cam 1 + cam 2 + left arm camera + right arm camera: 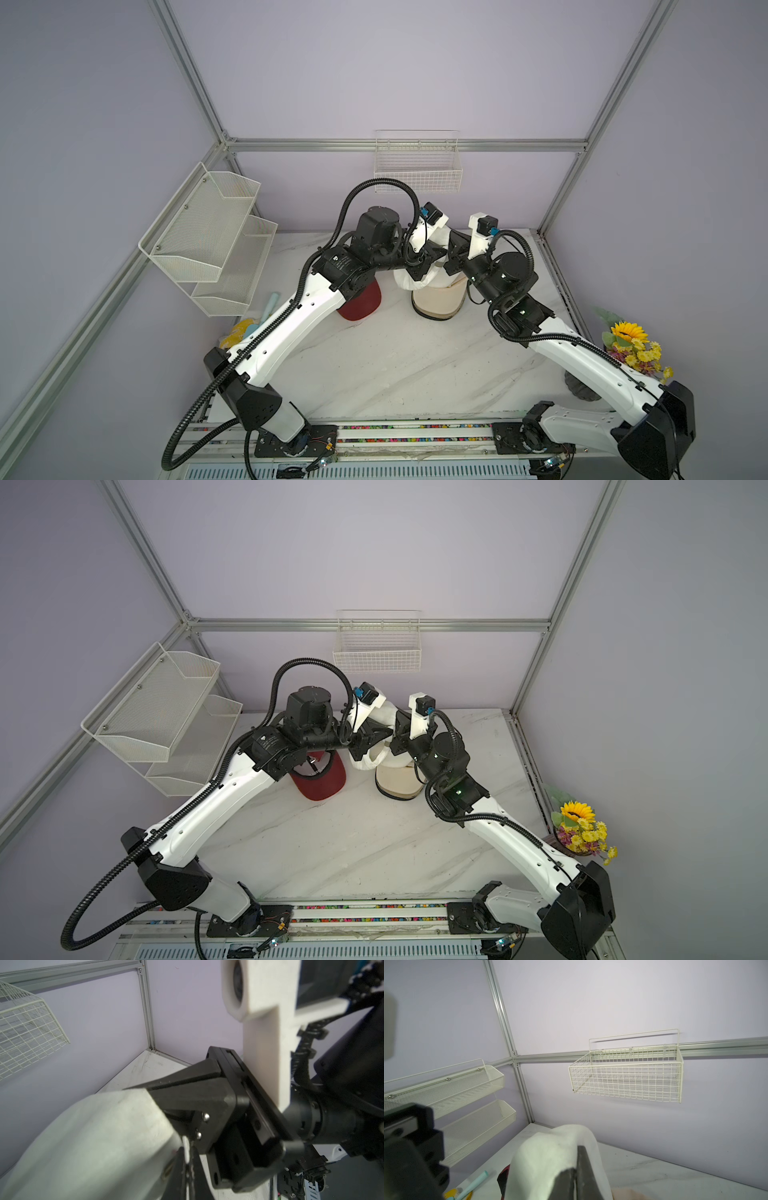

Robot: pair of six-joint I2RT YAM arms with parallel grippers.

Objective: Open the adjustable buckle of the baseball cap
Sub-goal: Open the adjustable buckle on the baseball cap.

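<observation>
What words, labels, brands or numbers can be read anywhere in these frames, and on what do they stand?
None can be read.
White print on the black joint housing of the left arm: too small to read.
White cap and red cap: no print shows.

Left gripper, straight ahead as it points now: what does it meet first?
The white fabric baseball cap its jaws are shut on; right behind that, probably the black right gripper, though depth is unclear.
</observation>
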